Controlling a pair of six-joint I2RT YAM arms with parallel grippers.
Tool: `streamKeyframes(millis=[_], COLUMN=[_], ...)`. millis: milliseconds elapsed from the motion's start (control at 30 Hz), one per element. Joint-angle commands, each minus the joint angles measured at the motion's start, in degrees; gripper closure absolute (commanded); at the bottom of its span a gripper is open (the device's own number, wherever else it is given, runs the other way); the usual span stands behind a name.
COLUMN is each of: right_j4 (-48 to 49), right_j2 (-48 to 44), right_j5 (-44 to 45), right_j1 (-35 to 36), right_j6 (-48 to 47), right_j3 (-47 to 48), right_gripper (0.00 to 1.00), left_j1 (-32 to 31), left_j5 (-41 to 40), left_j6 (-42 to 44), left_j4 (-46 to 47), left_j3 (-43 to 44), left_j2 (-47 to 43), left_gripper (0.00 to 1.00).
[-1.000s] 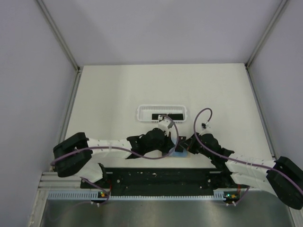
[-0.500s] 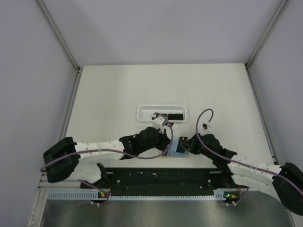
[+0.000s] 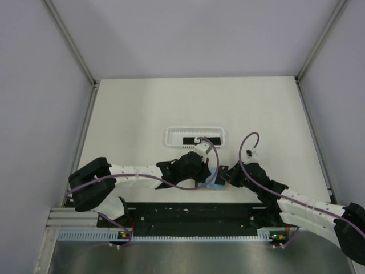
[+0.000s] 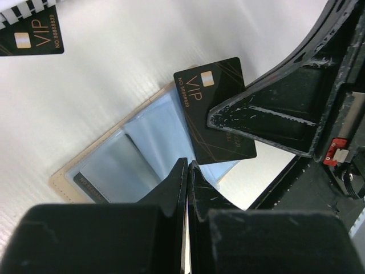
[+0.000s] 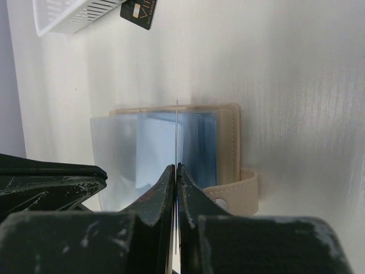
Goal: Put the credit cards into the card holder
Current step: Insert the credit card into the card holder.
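The tan card holder (image 5: 228,135) lies open on the table, its clear sleeves (image 4: 114,165) fanned out. My left gripper (image 4: 187,165) is shut on the edge of one clear sleeve. My right gripper (image 5: 175,168) is shut on a black credit card (image 4: 210,103), seen edge-on as a thin line (image 5: 177,131) in the right wrist view. That card stands tilted just over the sleeves. From above, both grippers meet over the holder (image 3: 216,182). More black credit cards (image 3: 188,140) lie in the white basket (image 3: 171,136); one (image 4: 31,34) shows its VIP print.
The white perforated basket (image 5: 74,14) stands just beyond the holder, and a card (image 5: 140,11) pokes out at its corner. The holder's snap strap (image 5: 239,197) sticks out toward my right gripper. The black mounting rail (image 3: 194,214) runs along the near edge.
My left arm swung its elbow out to the left and came back, its gripper staying at the holder. My right arm drew back slightly to the right with the card.
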Motion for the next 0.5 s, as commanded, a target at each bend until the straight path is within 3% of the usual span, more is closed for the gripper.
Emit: streamKeyframes(millis=[0,467], right_j4=[-1.9,-21.8], right_j2=[-0.9,-8.6], right_j5=[1.4,9.1], right_j1=[-0.4,-0.4], right_j6=[-1.4,-9.9], right_j3=[2.2,15.0], right_gripper=[1.0,1.0], left_j1=[0.0,0.0], left_j5=[-3.2,-5.7], left_j6=[-1.9,-4.4], left_j4=[2.0,1.0], left_j3=[-1.3,-6.3], left_j2=[0.0,-1.0], left_gripper=[1.0,1.0])
